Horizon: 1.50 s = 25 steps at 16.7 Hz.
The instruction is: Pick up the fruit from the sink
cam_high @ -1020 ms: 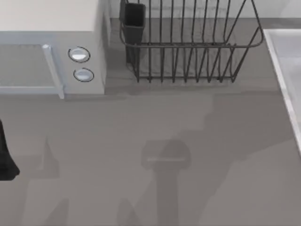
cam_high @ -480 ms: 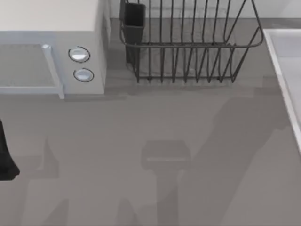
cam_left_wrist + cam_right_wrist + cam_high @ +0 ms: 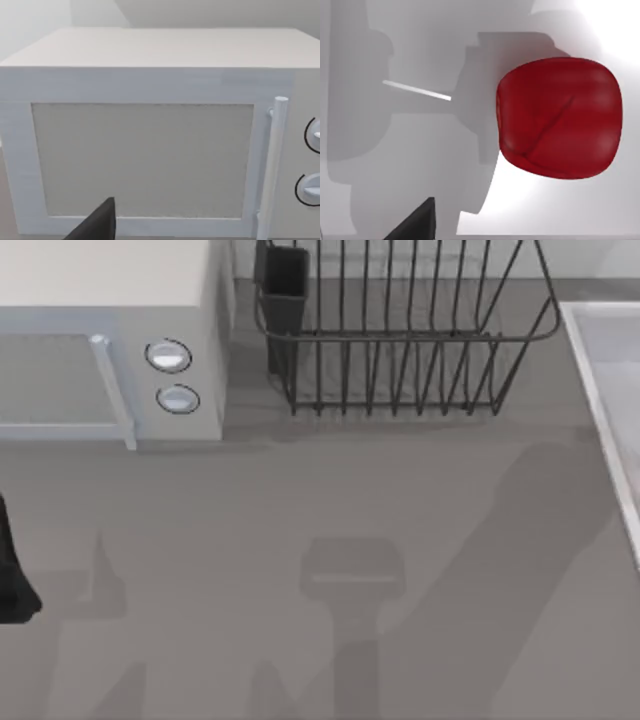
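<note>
The bench [image 3: 300, 510] is big, flat and plain grey, with long soft shadows of the arms lying across it. A white boxy microwave [image 3: 100, 340] sits at its left back part, with a pale door, a thin bar handle and two round knobs. Beside it stands a dark wire dish rack [image 3: 400, 340] made of thin bars. The sink [image 3: 610, 400] is at the right edge, pale and smooth with a raised rim.

The left arm [image 3: 12, 570] is a dark shape parked at the left edge, and its wrist looks straight at the microwave door. I cannot tell if its hand is open or closed.

The right hand [image 3: 412, 222] hangs over the sink floor. One dark fingertip shows; I cannot tell how wide it is open. The fruit [image 3: 559, 116] lies just beside it, round, red and shiny.
</note>
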{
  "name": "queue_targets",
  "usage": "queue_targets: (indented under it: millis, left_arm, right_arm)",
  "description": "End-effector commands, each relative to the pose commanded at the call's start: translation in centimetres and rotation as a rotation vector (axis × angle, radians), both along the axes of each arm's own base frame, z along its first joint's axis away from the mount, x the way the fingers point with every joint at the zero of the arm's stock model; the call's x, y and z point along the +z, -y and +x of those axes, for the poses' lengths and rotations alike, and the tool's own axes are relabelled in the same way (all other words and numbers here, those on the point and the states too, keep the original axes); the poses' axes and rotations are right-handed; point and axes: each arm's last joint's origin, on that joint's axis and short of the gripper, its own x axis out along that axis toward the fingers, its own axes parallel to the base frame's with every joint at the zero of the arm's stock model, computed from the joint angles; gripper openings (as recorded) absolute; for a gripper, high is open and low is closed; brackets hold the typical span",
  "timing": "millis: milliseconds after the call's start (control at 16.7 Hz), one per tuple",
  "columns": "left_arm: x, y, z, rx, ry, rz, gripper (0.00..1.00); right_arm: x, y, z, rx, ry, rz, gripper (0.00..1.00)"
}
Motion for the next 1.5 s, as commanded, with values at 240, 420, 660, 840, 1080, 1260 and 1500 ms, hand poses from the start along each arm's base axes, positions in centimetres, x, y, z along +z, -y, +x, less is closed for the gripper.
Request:
queue_targets:
  millis: [240,420,660,840,1080,1260,1500]
  left_arm:
    - [0.0,0.0,0.0,0.0,0.0,0.0,1.0]
    - [0.0,0.0,0.0,0.0,0.0,0.0,1.0]
    - [0.0,0.0,0.0,0.0,0.0,0.0,1.0]
    - [0.0,0.0,0.0,0.0,0.0,0.0,1.0]
    - [0.0,0.0,0.0,0.0,0.0,0.0,1.0]
    - [0.0,0.0,0.0,0.0,0.0,0.0,1.0]
    - [0.0,0.0,0.0,0.0,0.0,0.0,1.0]
  right_arm:
    - [-6.9,0.2,0.2,-0.002,0.027,-0.008,1.0]
    - [-10.6,0.1,-0.4,-0.003,0.011,-0.003,1.0]
    - [-11.1,0.1,-0.5,-0.003,0.006,-0.002,1.0]
    - [-11.1,0.1,-0.5,-0.003,0.006,-0.002,0.85]
    - [-11.1,0.1,-0.5,-0.003,0.006,-0.002,0.55]
    - [-11.1,0.1,-0.5,-0.003,0.006,-0.002,0.32]
    - [-11.1,0.1,-0.5,-0.003,0.006,-0.002,0.02]
